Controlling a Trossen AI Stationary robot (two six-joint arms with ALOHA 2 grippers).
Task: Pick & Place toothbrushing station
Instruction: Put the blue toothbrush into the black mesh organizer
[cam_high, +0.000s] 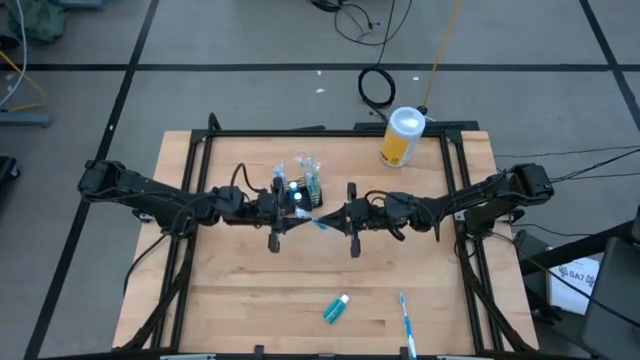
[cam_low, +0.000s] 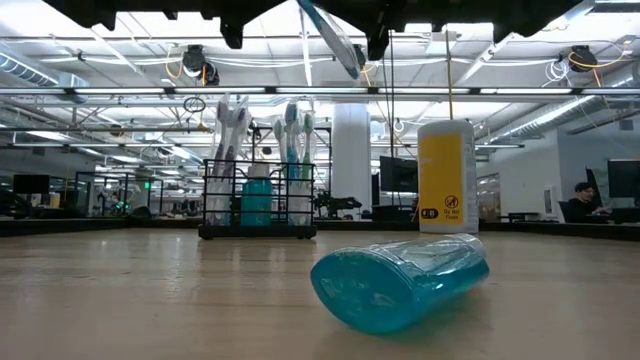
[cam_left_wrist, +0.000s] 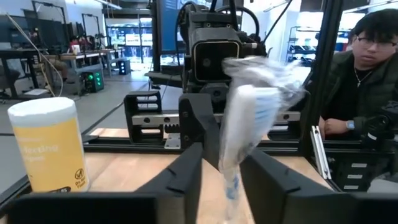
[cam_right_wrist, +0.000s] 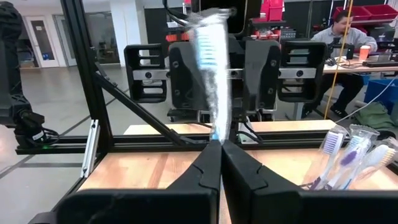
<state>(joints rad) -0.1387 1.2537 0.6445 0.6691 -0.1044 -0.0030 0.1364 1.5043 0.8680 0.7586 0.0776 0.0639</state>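
A white-and-blue toothbrush (cam_high: 320, 222) in a clear wrapper hangs above the table's middle, between my two grippers. My right gripper (cam_right_wrist: 219, 149) is shut on it from the right. My left gripper (cam_left_wrist: 227, 168) comes level from the left, with a finger on each side of it. The black wire caddy (cam_high: 298, 186) stands on the table just behind them, with several toothbrushes and a teal tube upright in it. Another teal tube (cam_high: 336, 309) and a loose toothbrush (cam_high: 406, 322) lie flat near the front edge. My left gripper has the wrapped toothbrush (cam_left_wrist: 235, 155) between its two fingers, which come level from the table's left and lie across it. The brush stands nearly upright, clear of the table. My right gripper pinches the toothbrush's middle between its shut fingertips, level from the table's right. The brush rises above the fingers, slightly tilted.
A yellow canister (cam_high: 403, 136) with a white lid stands at the table's back right. The black frame rails (cam_high: 190, 190) run along both sides and the back. A person (cam_left_wrist: 360, 68) sits beyond the table's right side.
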